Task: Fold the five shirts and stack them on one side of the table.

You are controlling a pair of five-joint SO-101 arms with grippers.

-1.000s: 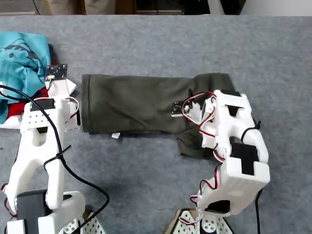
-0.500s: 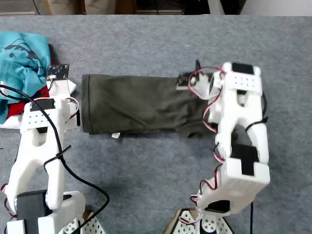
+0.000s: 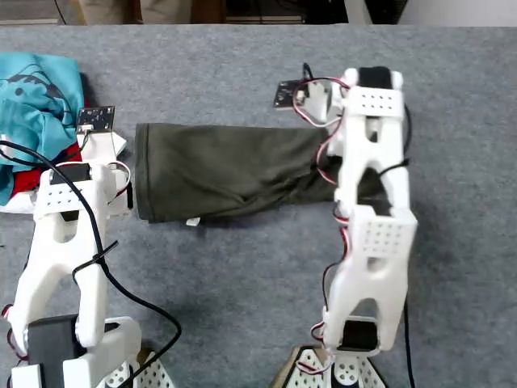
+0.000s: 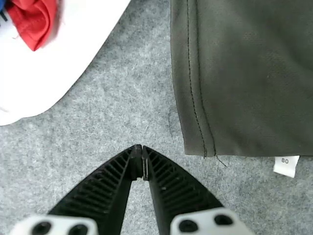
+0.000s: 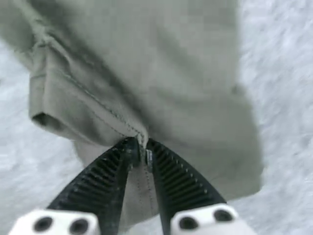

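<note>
While the right claw is clamped on a stitched hem of the dark olive-green cotton shirt, that shirt lies as 1 long band across the middle of the grey felt worktop. The left claw, tips together and empty, sits just beside its other end. Judging by this, a fold is in hand; next, the held end wants letting go.

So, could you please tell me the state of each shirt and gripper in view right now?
olive shirt: folded into a long band, lying flat.
right gripper: shut on the olive shirt.
left gripper: shut, empty, beside the olive shirt's hem.
teal shirt: crumpled, unfolded.
red shirt: bunched up, unfolded.
white shirt: unfolded.
</note>
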